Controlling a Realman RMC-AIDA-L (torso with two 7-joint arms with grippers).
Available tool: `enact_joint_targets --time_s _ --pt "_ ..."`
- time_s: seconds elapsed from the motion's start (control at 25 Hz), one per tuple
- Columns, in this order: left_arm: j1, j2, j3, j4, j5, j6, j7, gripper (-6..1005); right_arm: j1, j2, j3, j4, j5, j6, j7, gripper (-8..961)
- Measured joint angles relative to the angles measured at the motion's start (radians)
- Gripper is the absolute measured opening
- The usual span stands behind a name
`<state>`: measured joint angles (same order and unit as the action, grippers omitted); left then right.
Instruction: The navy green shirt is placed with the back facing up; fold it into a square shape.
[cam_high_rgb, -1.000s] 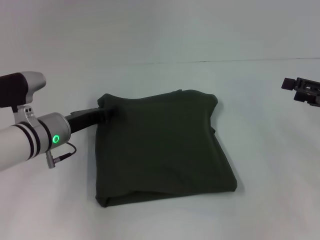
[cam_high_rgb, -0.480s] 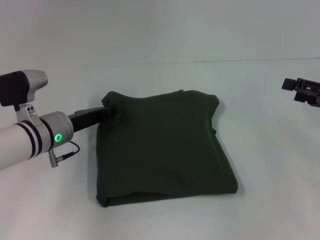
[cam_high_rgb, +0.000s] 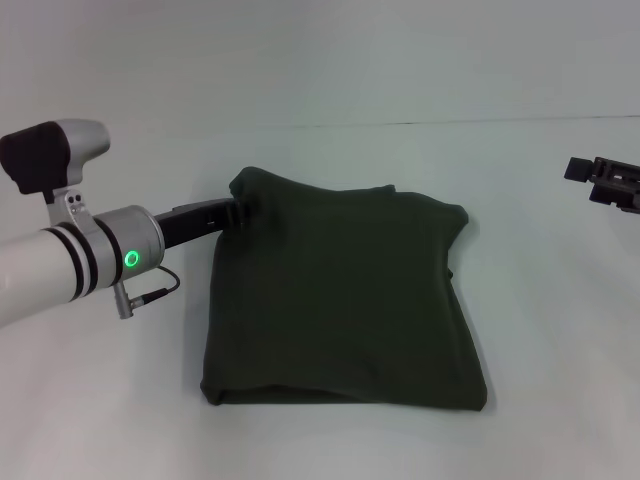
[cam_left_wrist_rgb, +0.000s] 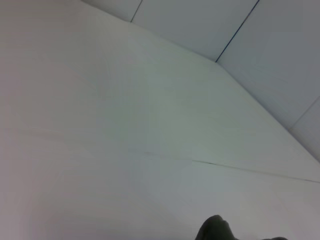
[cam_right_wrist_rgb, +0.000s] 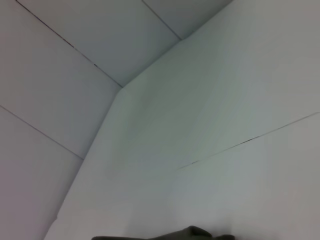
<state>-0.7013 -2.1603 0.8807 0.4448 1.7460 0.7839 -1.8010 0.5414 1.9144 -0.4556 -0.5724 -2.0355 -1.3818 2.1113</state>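
Left gripper (cam_high_rgb: 238, 208): clamped on the far left corner of the navy green shirt (cam_high_rgb: 340, 295), lifting that corner into a small peak. Shirt: folded to a rough square, plain side up, flat on the white tabletop (cam_high_rgb: 540, 330). Bare tabletop on all sides of the shirt. Right gripper (cam_high_rgb: 610, 182): well right of the shirt, raised; fingers open. Change from earlier frame: shirt and left gripper shifted rightward; held corner drawn higher.
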Motion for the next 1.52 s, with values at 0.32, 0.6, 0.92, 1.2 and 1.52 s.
enact_joint_targets --time_s 0.32,0.6,0.92,1.2,1.52 --pt "-0.019 0.003 -0.004 -0.006 0.000 -0.016 -0.019 74 -0.001 -0.002 0.001 0.001 0.000 0.001 -0.010 917" --pt "-0.020 0.005 -0.012 -0.006 -0.007 -0.039 -0.036 92 -0.001 -0.003 0.000 0.002 0.000 0.001 -0.010 915" --pt "-0.020 0.005 -0.011 -0.006 -0.009 -0.049 -0.040 113 -0.001 -0.002 0.000 0.002 0.000 0.001 -0.011 912" --pt "-0.012 0.000 -0.005 0.011 -0.010 -0.010 -0.035 130 -0.001 -0.002 0.000 0.002 0.000 0.001 -0.013 913" --pt "0.012 0.000 -0.065 0.020 -0.024 -0.016 -0.052 151 -0.001 -0.001 0.000 0.002 0.000 0.001 -0.013 914"
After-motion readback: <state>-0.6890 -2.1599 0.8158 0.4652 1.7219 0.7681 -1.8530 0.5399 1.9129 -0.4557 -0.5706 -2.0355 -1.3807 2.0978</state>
